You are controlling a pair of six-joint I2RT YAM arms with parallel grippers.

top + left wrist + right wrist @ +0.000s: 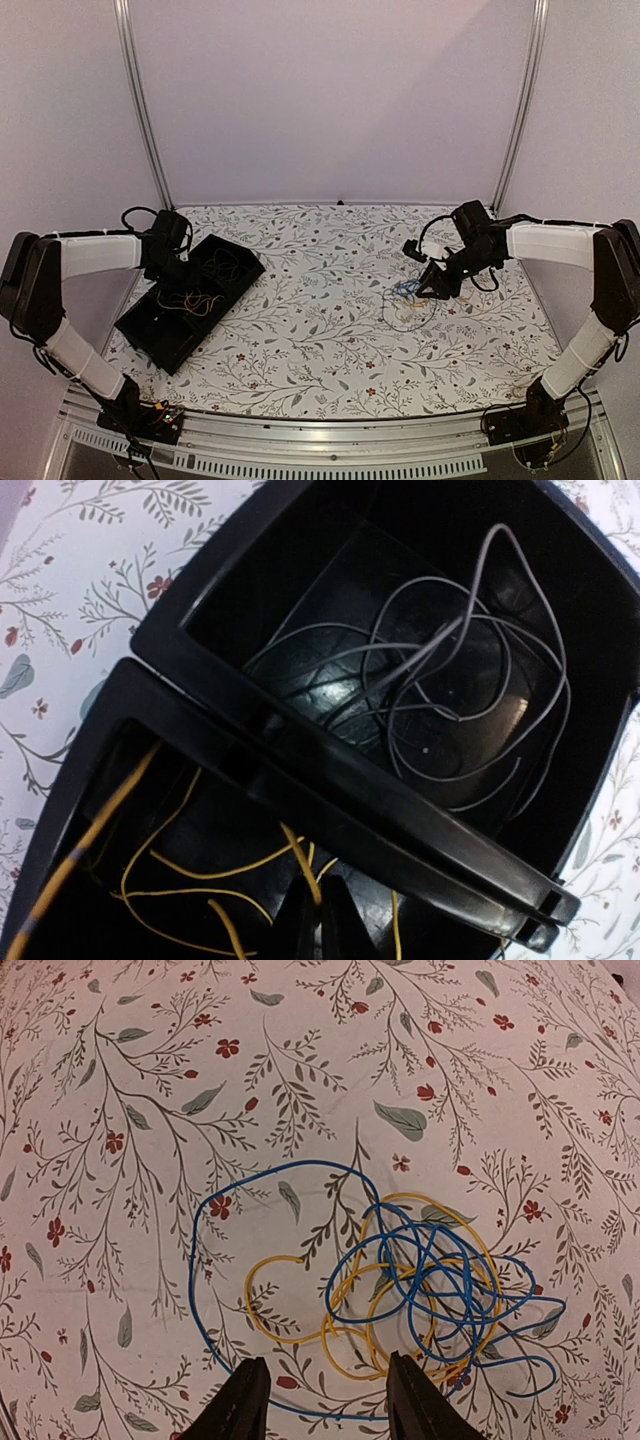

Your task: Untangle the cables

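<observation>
A tangle of blue and yellow cables point(430, 1290) lies on the floral tablecloth, right of centre in the top view point(405, 300). My right gripper point(325, 1405) hovers over its near edge, open, with a blue loop point(200, 1290) passing below the gap between the fingers. At the left, a black two-compartment tray point(145, 348) holds a loose dark grey cable point(440, 680) in one compartment and a yellow cable point(200, 870) in the other. My left gripper point(320, 915) reaches into the yellow compartment. It is shut, with a yellow strand pinched between its tips.
A ridge point(380, 810) divides the tray's two compartments. The tablecloth point(320, 330) stretches between tray and tangle. Thick black arm cables point(440, 235) loop near the right wrist. Metal frame posts point(145, 110) stand at the back corners.
</observation>
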